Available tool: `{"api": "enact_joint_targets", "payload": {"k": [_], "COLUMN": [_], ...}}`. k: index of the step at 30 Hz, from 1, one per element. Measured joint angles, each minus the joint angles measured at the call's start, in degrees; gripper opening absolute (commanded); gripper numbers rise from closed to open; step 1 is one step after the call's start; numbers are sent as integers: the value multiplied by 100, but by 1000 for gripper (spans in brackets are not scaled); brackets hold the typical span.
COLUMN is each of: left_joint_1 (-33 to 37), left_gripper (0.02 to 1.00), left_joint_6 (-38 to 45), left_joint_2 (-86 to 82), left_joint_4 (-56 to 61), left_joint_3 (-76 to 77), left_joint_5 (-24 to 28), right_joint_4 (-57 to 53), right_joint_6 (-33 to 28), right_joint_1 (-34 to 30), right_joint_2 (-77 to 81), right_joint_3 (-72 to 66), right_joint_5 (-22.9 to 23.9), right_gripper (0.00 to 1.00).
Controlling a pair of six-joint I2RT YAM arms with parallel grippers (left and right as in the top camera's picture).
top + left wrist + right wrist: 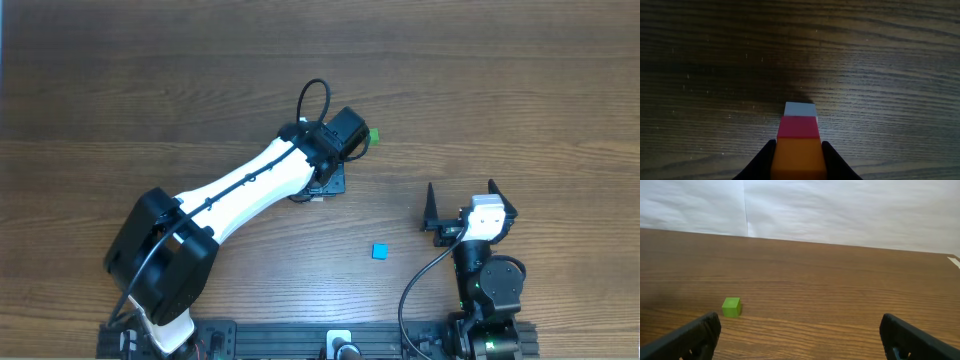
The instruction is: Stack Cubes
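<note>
Wooden table (120, 80). The white left arm (250, 185) stretches to the far centre and hides its stack from above. The right gripper (462, 205) sits near right, fingers spread wide and empty. The left gripper (797, 149) clamps an orange cube (797, 157), partly cut off, directly over a red cube (798, 127) stacked on a pale cube (800, 109). A green cube (374, 135) peeks out just right of that wrist. A blue cube (380, 251) lies alone, nearer.

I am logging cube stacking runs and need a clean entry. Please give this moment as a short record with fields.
left gripper: shut on the orange cube, one finger at each side
column: orange cube, red cube, white cube, touching in one line
green cube: alone on the table, close by the left gripper
blue cube: alone on the table, nearer the arm bases
right gripper: open, holds nothing
</note>
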Motion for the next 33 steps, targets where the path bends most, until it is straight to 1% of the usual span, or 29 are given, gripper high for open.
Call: {"api": "enact_joint_targets", "payload": {"k": [4, 7, 12, 13, 15, 17, 19, 25, 28, 31, 33], "left_joint_1": [0, 0, 0, 0, 0, 0, 0, 2, 63, 400, 723], "left_gripper": [367, 467, 588, 667, 890, 972, 998, 998, 998, 996, 985], "left_joint_6": [2, 24, 31, 28, 57, 63, 46, 52, 52, 50, 50], "left_joint_2": [0, 13, 17, 17, 17, 17, 17, -55, -409, -1338, -1928], "left_joint_4": [0, 0, 0, -2, -2, -2, 0, 13, 87, 214, 238], "left_joint_3": [0, 0, 0, 0, 0, 0, 0, 0, 0, 0, 2], "left_joint_5": [0, 4, 4, 4, 7, 0, 7, 0, -24, -151, -334], "right_joint_4": [0, 0, 0, 0, 0, 0, 0, 0, 0, 0, 0], "right_joint_6": [-2, 2, 2, -2, 2, 4, 2, 2, 0, 0, 2], "right_joint_1": [0, 0, 0, 0, 0, 0, 0, 0, 0, 0, 0], "right_joint_2": [0, 0, 0, 0, 0, 0, 0, 0, 0, 0, 0], "right_joint_3": [2, 0, 0, 2, 2, 0, 2, 0, 0, 0, 2], "right_joint_5": [0, 0, 0, 0, 0, 0, 0, 0, 0, -2, 0], "right_gripper": [993, 993, 991, 991, 993, 993, 993, 991, 993, 991, 993]}}
